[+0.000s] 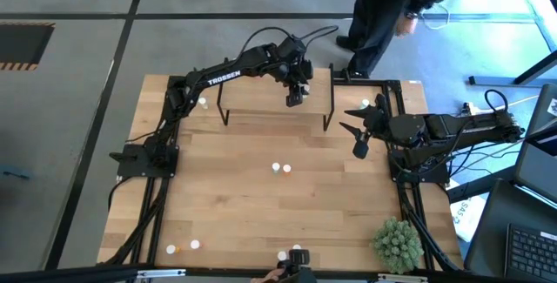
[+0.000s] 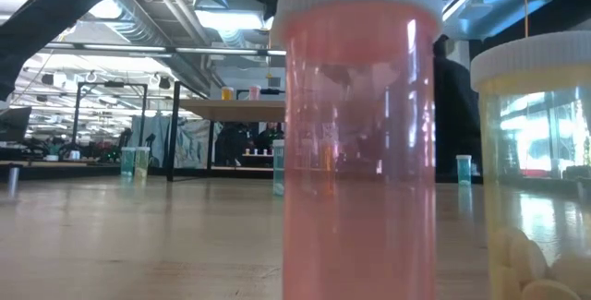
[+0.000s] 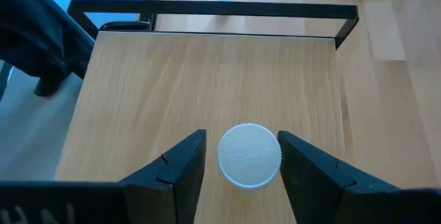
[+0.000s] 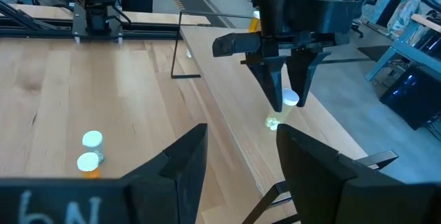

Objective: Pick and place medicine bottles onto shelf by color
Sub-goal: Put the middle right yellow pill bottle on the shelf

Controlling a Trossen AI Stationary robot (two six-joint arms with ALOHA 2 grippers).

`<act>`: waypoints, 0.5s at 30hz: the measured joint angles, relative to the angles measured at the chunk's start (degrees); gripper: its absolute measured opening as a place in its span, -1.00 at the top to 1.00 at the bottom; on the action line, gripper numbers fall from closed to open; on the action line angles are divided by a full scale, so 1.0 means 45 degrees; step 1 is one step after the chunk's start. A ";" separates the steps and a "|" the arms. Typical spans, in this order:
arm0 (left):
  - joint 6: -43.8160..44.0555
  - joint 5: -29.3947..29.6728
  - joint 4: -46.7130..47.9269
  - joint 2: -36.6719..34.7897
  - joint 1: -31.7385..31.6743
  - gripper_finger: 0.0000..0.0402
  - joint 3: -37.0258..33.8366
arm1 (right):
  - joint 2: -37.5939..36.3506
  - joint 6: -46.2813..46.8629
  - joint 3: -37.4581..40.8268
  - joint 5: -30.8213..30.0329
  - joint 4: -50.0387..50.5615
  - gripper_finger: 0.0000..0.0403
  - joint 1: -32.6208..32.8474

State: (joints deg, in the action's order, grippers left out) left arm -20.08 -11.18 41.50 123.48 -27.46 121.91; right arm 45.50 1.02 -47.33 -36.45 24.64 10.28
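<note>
Left wrist view shows the left end effector (image 3: 241,162) over the small light-wood shelf (image 3: 172,86), its fingers apart around a white-capped bottle (image 3: 249,155) standing there. The picking-up step is under way; next the fingers should close on the bottle. The right end effector (image 1: 359,142) waits with fingers apart, holding nothing, over the counter (image 1: 261,196).

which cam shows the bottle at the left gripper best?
Left wrist view: the bottle, white cap up, stands on the shelf between the left gripper fingers, small gaps on both sides. The right wrist view shows its cap from the side, partly hidden by the fingers. In the high view the gripper covers it. The low view does not show it clearly.
</note>
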 joint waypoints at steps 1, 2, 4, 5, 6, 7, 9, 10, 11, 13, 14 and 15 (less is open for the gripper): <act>0.0000 0.0000 -0.0008 0.0000 0.0000 0.18 0.0000 | 0.0004 -0.0004 0.0000 0.0000 0.0000 0.12 0.0000; 0.0000 0.0000 -0.0010 0.0000 0.0000 0.20 0.0000 | 0.0000 -0.0004 0.0000 0.0000 0.0005 0.12 0.0001; -0.0001 -0.0001 0.0000 0.0000 0.0000 0.26 0.0000 | 0.0000 -0.0005 0.0000 0.0000 0.0007 0.12 0.0000; -0.0005 -0.0003 0.0000 0.0000 0.0000 0.29 0.0000 | 0.0004 -0.0004 0.0000 0.0000 0.0009 0.12 0.0000; -0.0005 -0.0005 -0.0005 0.0000 0.0002 0.33 -0.0002 | 0.0000 -0.0005 0.0000 0.0000 0.0010 0.12 0.0000; -0.0005 -0.0005 -0.0005 0.0000 0.0000 0.36 0.0000 | 0.0000 -0.0005 0.0000 0.0000 0.0010 0.12 0.0000; -0.0007 0.0019 -0.0019 0.0000 0.0000 0.43 0.0000 | 0.0000 -0.0005 0.0000 0.0000 0.0010 0.12 0.0002; -0.0049 0.0073 -0.0015 0.0000 0.0000 0.46 0.0000 | 0.0000 -0.0005 0.0000 0.0000 0.0010 0.12 0.0000; -0.0169 0.0163 -0.0019 0.0000 0.0004 0.48 0.0000 | 0.0000 -0.0005 0.0000 0.0000 0.0010 0.12 0.0000; -0.0330 0.0242 -0.0005 -0.0005 0.0005 0.52 0.0000 | 0.0005 -0.0005 0.0000 0.0000 0.0010 0.12 0.0000; -0.0329 0.0240 0.0000 -0.0005 0.0002 0.53 0.0000 | 0.0005 -0.0005 0.0000 0.0000 0.0010 0.12 0.0000; -0.0325 0.0228 0.0011 -0.0005 0.0000 0.53 0.0000 | 0.0000 -0.0005 0.0000 0.0000 0.0010 0.12 0.0002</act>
State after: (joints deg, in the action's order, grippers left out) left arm -21.54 -10.15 41.54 123.46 -27.46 121.91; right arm 45.50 0.99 -47.33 -36.45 24.69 10.29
